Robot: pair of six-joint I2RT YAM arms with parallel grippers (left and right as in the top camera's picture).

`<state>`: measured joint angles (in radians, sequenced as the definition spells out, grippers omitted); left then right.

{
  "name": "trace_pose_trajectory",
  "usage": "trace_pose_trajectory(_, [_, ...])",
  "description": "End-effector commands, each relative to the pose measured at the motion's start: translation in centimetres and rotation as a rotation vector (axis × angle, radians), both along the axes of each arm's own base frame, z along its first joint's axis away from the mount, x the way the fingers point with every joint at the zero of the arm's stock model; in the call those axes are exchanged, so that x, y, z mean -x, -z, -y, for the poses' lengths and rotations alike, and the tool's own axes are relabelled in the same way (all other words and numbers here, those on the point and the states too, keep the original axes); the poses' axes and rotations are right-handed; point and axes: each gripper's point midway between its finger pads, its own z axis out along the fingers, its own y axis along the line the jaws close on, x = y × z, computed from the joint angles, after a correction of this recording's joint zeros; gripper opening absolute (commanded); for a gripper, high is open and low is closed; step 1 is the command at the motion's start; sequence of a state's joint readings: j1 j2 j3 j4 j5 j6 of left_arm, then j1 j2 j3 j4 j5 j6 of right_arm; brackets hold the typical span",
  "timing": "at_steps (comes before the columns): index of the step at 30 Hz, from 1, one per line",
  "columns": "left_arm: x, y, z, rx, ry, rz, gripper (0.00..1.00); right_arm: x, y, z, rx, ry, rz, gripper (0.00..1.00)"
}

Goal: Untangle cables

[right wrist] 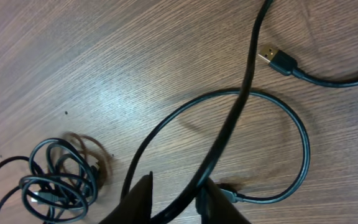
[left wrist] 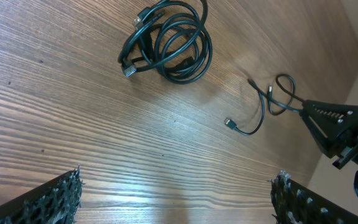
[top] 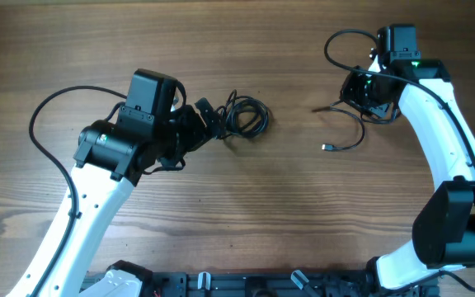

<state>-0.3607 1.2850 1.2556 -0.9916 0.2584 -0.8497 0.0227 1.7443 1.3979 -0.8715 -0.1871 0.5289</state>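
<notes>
View: overhead
Table: brown wood-grain table (top: 246,214)
Bundle: coiled bundle of thin black cables (top: 246,117), mid-table, just off tips of left gripper (top: 209,124); contact can't tell
Loose cable: loose thin black cable (top: 330,148), toward table's right side, curves from right gripper (top: 355,103) down to a plug end pointing left

View: left wrist
L fingers (left wrist: 58,199): spread wide, holding nothing, over bare wood
Bundle (left wrist: 169,43): ahead of fingers, well apart; flat, roughly round coil, plug ends poking out at its left
Loose cable (left wrist: 261,112): near a table edge, right gripper tip at its small loop

View: right wrist
R fingers (right wrist: 143,199): narrow, closing on loose cable (right wrist: 238,106); strand runs diagonally up between them
Loop: rest of cable lies in an open ring on wood
USB plug (right wrist: 272,56): silver-tipped, flat, tip pointing upper left
Bundle (right wrist: 55,183): lower left, well apart from fingers
</notes>
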Motion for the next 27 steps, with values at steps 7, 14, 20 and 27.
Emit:
trace_pose_trajectory(7, [-0.2,0.0,0.0,-0.017,0.01,0.011,1.0,-1.1,-2.8,-4.2,-0.19,-0.171,0.113,0.04])
trace_pose_trajectory(14, [-1.0,-0.7,0.4,0.016,-0.003,0.045,1.0,1.9,-9.7,-14.9,-0.665,-0.652,0.302,0.04])
trace_pose_trajectory(20, [-2.9,-3.7,1.3,0.262,-0.003,0.078,0.97,4.7,-18.9,-15.9,-0.758,-0.799,0.55,0.05])
trace_pose_trajectory(27, [-2.8,-6.3,3.4,0.421,0.091,0.107,0.96,10.7,-28.0,-13.6,-0.525,-0.777,0.844,0.04])
